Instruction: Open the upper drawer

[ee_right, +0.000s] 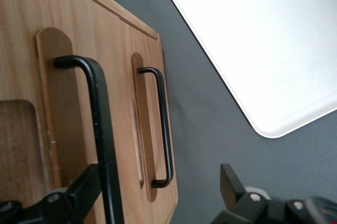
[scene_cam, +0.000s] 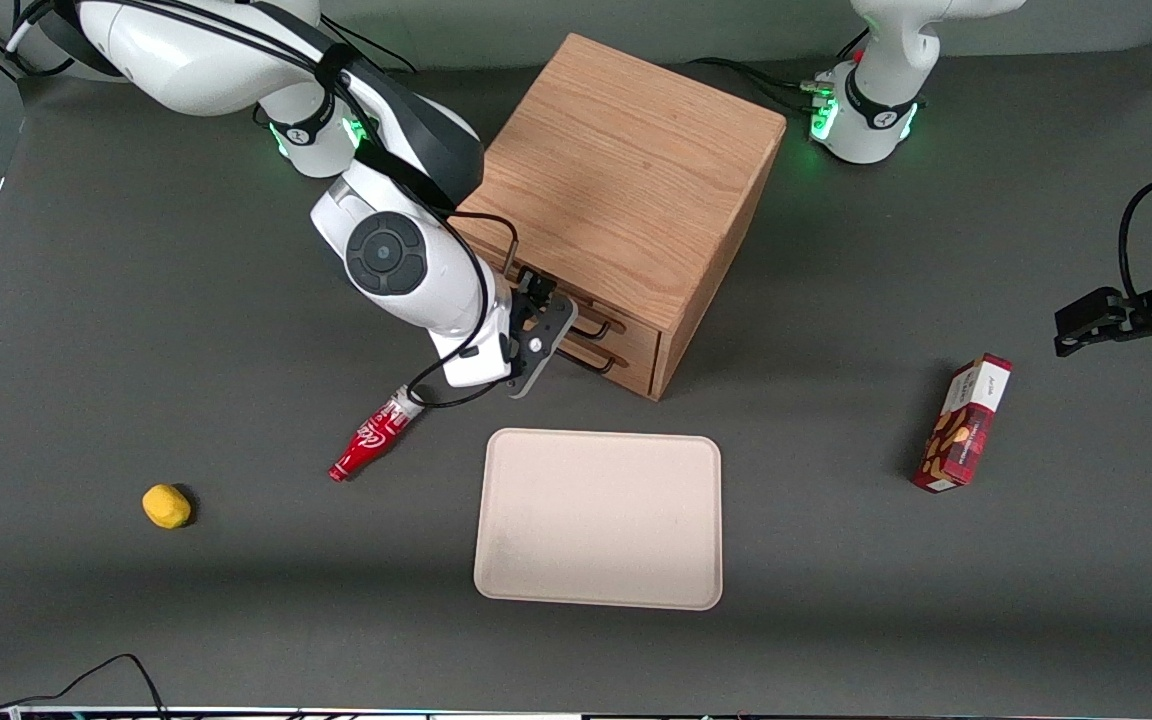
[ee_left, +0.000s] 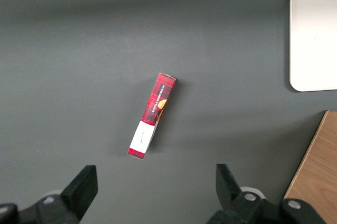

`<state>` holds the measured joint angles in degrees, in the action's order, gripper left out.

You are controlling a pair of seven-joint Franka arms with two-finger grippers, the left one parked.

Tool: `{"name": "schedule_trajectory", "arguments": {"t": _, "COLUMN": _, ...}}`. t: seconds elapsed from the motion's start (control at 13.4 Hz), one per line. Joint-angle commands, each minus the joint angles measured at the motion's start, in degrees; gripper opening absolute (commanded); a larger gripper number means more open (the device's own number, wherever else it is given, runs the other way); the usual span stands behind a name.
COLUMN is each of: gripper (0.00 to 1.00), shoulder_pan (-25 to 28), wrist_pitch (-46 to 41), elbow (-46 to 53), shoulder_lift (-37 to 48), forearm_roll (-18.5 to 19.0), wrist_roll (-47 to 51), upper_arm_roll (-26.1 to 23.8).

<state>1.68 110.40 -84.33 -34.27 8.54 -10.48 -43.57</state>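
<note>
Front view showed the claw [scene_cam: 558, 318] at the cabinet [scene_cam: 626, 190] front, open, its fingers [ee_right: 84, 190] either side of the upper drawer's [ee_right: 50, 129] black handle [ee_right: 100, 129]. That drawer sat flush, topmost in the cabinet, above the lower drawer [ee_right: 150, 124].

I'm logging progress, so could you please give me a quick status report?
Gripper at the upper drawer's handle, jaws open around it. Upper drawer not visibly pulled out. Nothing in the way.
</note>
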Motion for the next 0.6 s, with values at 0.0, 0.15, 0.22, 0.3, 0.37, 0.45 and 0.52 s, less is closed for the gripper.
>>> {"name": "schedule_trajectory", "arguments": {"t": 0.0, "gripper": 1.00, "shoulder_pan": 0.0, "wrist_pitch": 1.4, "elbow": 0.4, "shoulder_lift": -0.7, "forearm_roll": 2.7, "wrist_roll": -2.2, "upper_arm_roll": 0.1}}
{"name": "schedule_trajectory", "arguments": {"t": 0.15, "gripper": 1.00, "shoulder_pan": -0.4, "wrist_pitch": 1.4, "elbow": 0.7, "shoulder_lift": -1.1, "forearm_roll": 2.9, "wrist_roll": -4.4, "upper_arm_roll": 0.6}}
{"name": "schedule_trajectory", "arguments": {"t": 0.22, "gripper": 1.00, "shoulder_pan": -0.4, "wrist_pitch": 1.4, "elbow": 1.1, "shoulder_lift": -1.1, "forearm_roll": 2.9, "wrist_roll": -4.9, "upper_arm_roll": 1.5}}
{"name": "schedule_trajectory", "arguments": {"t": 0.3, "gripper": 1.00, "shoulder_pan": -0.4, "wrist_pitch": 1.4, "elbow": 2.1, "shoulder_lift": -1.2, "forearm_roll": 2.9, "wrist_roll": -5.2, "upper_arm_roll": 2.2}}
{"name": "schedule_trajectory", "arguments": {"t": 0.37, "gripper": 1.00, "shoulder_pan": -0.5, "wrist_pitch": 1.4, "elbow": 2.5, "shoulder_lift": -1.3, "forearm_roll": 2.9, "wrist_roll": -5.9, "upper_arm_roll": 2.7}}
{"name": "schedule_trajectory", "arguments": {"t": 0.45, "gripper": 1.00, "shoulder_pan": -0.4, "wrist_pitch": 1.4, "elbow": 3.4, "shoulder_lift": -1.4, "forearm_roll": 2.8, "wrist_roll": -7.4, "upper_arm_roll": 3.6}}
{"name": "schedule_trajectory", "arguments": {"t": 0.52, "gripper": 1.00, "shoulder_pan": -0.5, "wrist_pitch": 1.4, "elbow": 4.1, "shoulder_lift": -1.5, "forearm_roll": 2.8, "wrist_roll": -8.2, "upper_arm_roll": 4.4}}
